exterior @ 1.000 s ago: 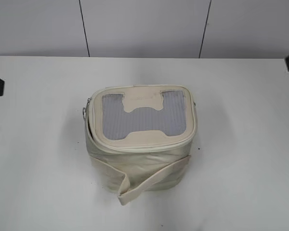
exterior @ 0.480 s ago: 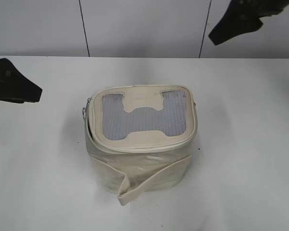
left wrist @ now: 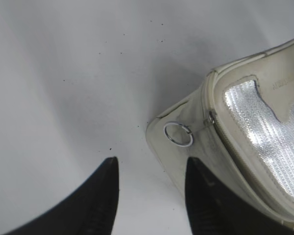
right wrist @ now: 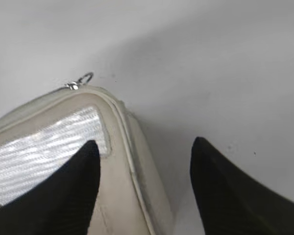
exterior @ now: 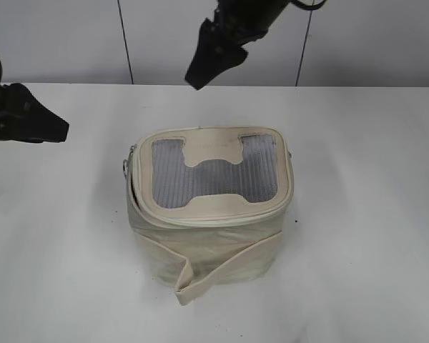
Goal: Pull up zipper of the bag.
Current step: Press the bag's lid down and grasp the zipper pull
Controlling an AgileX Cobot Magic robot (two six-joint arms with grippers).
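A small cream bag [exterior: 209, 207] sits near the middle of a white worktop [exterior: 365, 214], a little toward the front edge, its mesh-windowed lid facing up and a loose strap [exterior: 222, 275] trailing down its front. Neither arm touches it: the left gripper [left wrist: 149, 196] hovers over the left side of the worktop with its two dark fingers spread apart and empty, while the right gripper [right wrist: 144, 181] hangs above the back edge, fingers likewise apart and holding nothing, the bag's far corner showing between them. The zipper [left wrist: 220, 139] runs around the lid rim, and along the bag's left side the lid appears to stand slightly off the body, suggesting that stretch is not yet closed. A silver ring pull [left wrist: 178, 134] hangs at the bag's left back corner, just ahead of the left fingers; the same ring [right wrist: 85, 79] pokes out at that corner in the right wrist view. The sound approach, on this evidence, is for one gripper to steady the soft body while the other pinches the ring squarely and draws it along the track, following the curve of the rim rather than tugging outward, since the bag looks light enough to slide. The sliders themselves are too small to read clearly, the zipper's right and back runs are hard to make out, and both arms are largely cut off in the outside view.
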